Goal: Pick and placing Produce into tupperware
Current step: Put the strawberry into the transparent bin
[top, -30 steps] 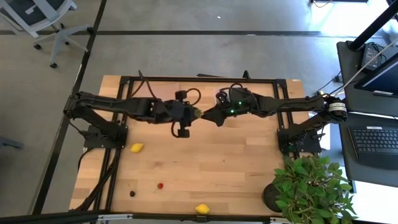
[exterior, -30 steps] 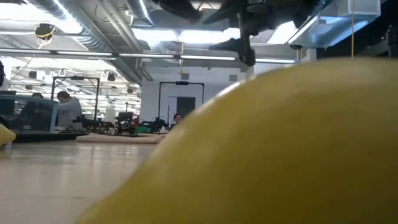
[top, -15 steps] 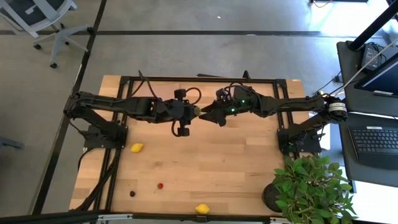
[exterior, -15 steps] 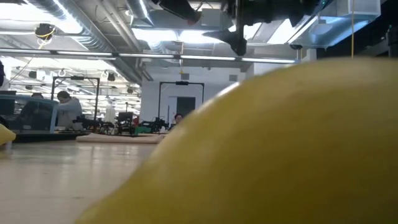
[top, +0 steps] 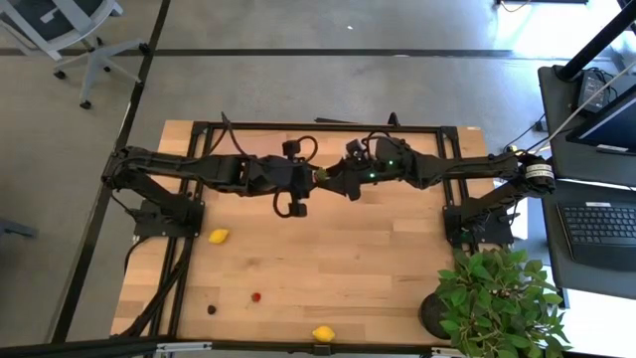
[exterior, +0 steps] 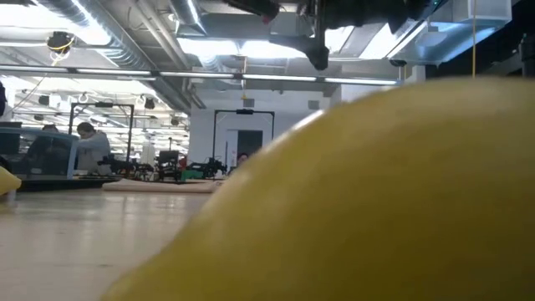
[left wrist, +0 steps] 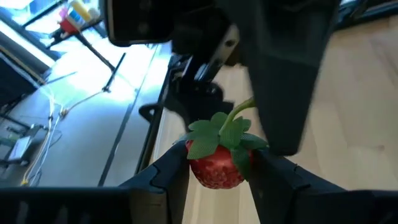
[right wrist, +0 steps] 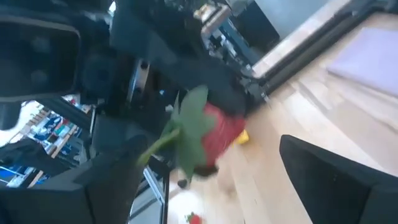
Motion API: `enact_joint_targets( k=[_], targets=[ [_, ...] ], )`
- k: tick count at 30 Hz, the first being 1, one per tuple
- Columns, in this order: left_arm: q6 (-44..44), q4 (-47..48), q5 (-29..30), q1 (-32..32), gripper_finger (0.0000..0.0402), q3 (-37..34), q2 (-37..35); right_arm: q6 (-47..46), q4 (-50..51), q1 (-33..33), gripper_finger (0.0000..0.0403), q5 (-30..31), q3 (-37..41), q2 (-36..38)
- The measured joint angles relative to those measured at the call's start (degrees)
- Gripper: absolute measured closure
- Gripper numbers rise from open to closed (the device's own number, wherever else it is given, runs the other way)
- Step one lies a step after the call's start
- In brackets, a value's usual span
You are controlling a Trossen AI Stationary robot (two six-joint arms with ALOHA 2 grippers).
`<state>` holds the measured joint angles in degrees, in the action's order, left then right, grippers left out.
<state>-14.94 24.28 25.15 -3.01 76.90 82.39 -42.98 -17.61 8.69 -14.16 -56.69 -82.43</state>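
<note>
A red strawberry (left wrist: 216,168) with green leaves sits between the fingers of my left gripper (left wrist: 217,167), raised over the table's far middle (top: 319,174). My right gripper (right wrist: 217,180) faces it from the table's right (top: 332,180) and is open, its fingers wide on either side of the strawberry's leafy end (right wrist: 189,127); I cannot tell whether it touches. Two lemons (top: 219,236) (top: 323,333), a small red piece (top: 255,295) and a dark berry (top: 211,309) lie on the near left of the table. The clear tub is not in view. My left gripper pinches the strawberry's red body (left wrist: 208,175) between its two fingers (left wrist: 168,171), one on each side. The fingers come level from the table's left. The strawberry is lifted clear of the table, its leaves and stem (left wrist: 239,112) pointing away toward the right arm.
A lemon (exterior: 376,192) close to the low camera blocks most of that view. A potted plant (top: 497,293) stands at the table's near right corner. A black frame (top: 318,127) runs round the tabletop. A pale flat shape (right wrist: 373,56) lies on the wood beyond the right gripper.
The two grippers have risen above the table's far middle: the right one moved up a little and opened wider, and the left one edged up. The strawberry stayed in the left gripper's fingers.
</note>
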Motion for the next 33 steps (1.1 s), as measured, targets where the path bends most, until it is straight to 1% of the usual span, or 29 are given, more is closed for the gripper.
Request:
enact_joint_targets(
  k=[6,12,19,23,25,28,33],
  targets=[
    [-0.7,-1.9,-1.1,0.0,0.0274,0.0,0.0,-0.2,-4.8,0.0,0.0036,0.1,0.0,0.0],
    [-1.9,-4.9,-1.1,0.0,0.0261,0.0,0.0,-1.7,-4.8,0.0,0.0036,-0.1,0.0,0.0],
    [-2.3,-6.0,-2.0,0.0,0.0274,0.0,0.0,-1.8,-5.1,0.0,0.0036,-0.7,0.0,0.0],
    [-2.2,-6.0,-2.1,0.0,0.0267,0.0,0.0,-1.8,-5.1,-0.1,0.0041,-1.0,0.0,0.0],
    [-2.2,-6.0,-2.1,0.0,0.0262,0.0,0.0,-1.8,-5.1,-0.1,0.0054,-1.1,0.0,0.0],
    [-2.2,-5.9,-2.1,0.0,0.026,0.0,0.0,-1.5,-5.3,-0.1,0.0087,-1.1,0.0,0.0],
    [-2.2,-5.7,-2.2,0.0,0.0273,0.0,0.0,-1.1,-5.7,-0.2,0.0146,-1.1,0.0,0.0]
  ],
)
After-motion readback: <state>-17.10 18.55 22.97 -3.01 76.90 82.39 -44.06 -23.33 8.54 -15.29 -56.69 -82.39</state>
